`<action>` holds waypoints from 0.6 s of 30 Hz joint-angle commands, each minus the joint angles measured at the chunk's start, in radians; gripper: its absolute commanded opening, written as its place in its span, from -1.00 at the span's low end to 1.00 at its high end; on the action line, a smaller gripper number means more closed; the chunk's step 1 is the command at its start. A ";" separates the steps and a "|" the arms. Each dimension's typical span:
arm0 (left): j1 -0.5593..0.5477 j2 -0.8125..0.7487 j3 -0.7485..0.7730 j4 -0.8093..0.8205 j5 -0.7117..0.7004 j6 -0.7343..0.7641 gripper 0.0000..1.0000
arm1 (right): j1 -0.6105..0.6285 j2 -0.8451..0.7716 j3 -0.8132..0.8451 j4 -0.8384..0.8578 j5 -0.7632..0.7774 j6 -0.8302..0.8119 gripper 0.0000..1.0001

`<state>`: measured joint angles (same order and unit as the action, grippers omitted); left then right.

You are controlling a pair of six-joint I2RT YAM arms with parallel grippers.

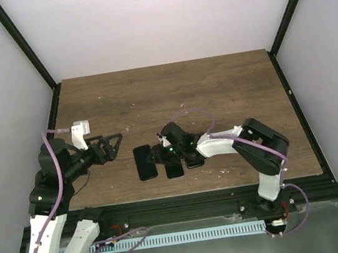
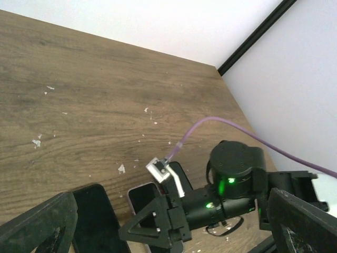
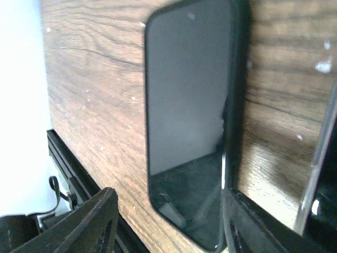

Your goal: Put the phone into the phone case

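Observation:
Three dark slabs lie side by side near the table's front edge. The middle one is the phone (image 2: 143, 199) (image 1: 173, 167): a dark glossy face with the pale metal rim of its own frame (image 2: 129, 197) around it, and no case on it. That metal rim also shows in the right wrist view. My right gripper (image 1: 162, 154) (image 2: 129, 230) (image 3: 171, 196) hovers low over the slabs, jaws apart, holding nothing. My left gripper (image 1: 114, 147) (image 2: 171, 196) stands wide open to the left, off the slabs.
A black-rimmed glossy slab (image 1: 144, 162) (image 2: 95, 221) (image 3: 189, 116) lies left of the phone, between my right fingers in the right wrist view. Another black slab (image 1: 192, 159) (image 2: 181, 173) lies on the right, partly under the right arm. The black front rail (image 3: 68, 168) runs close by.

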<state>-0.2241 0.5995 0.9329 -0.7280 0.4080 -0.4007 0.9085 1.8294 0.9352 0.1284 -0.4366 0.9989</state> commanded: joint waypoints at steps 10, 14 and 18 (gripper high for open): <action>0.003 -0.012 0.001 0.018 -0.036 -0.037 1.00 | -0.041 -0.393 -0.012 -0.279 0.314 -0.156 1.00; 0.002 -0.020 0.003 0.018 -0.026 -0.039 1.00 | -0.050 -0.545 0.024 -0.400 0.422 -0.216 1.00; 0.003 -0.040 0.018 0.032 -0.005 -0.041 1.00 | -0.053 -0.685 0.060 -0.477 0.481 -0.285 1.00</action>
<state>-0.2245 0.5865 0.9329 -0.7193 0.3836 -0.4381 0.8639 1.2610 0.9363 -0.2226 -0.0784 0.8082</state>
